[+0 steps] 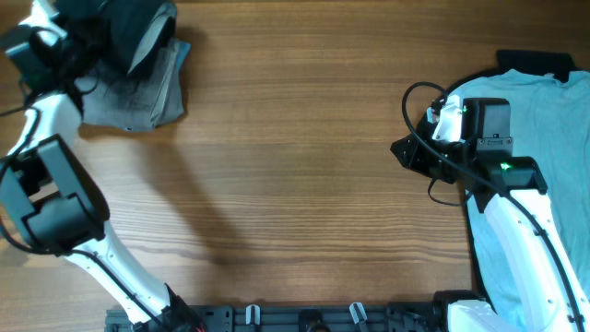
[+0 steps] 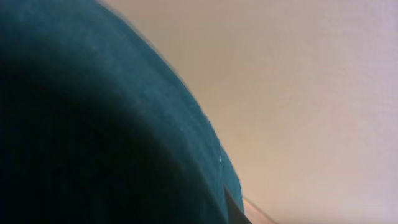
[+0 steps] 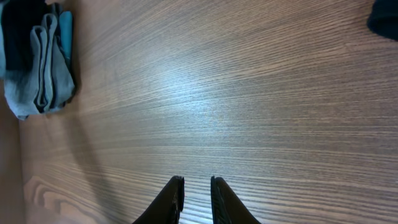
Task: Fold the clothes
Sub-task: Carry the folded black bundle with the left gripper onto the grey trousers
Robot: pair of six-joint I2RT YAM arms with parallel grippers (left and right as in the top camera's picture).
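Black shorts (image 1: 129,28): bunched up in the far left corner, lying over the far part of the grey pile. This dark cloth fills most of the left wrist view.
Grey shorts (image 1: 138,97): a folded pile on the table (image 1: 295,166), far left, just near of the black shorts.
Blue strip (image 1: 181,51): peeks out at the pile's far right edge.
T-shirt (image 1: 553,120): pale blue, lying flat on the right side, partly under the right arm (image 1: 525,231).
Left arm (image 1: 55,194): reaches to the far left corner.
Left gripper: hidden by the dark cloth, so I cannot tell if it is pinching.
Right gripper (image 3: 195,182): over bare wood, fingers (image 3: 176,198) a little apart, nothing between them.
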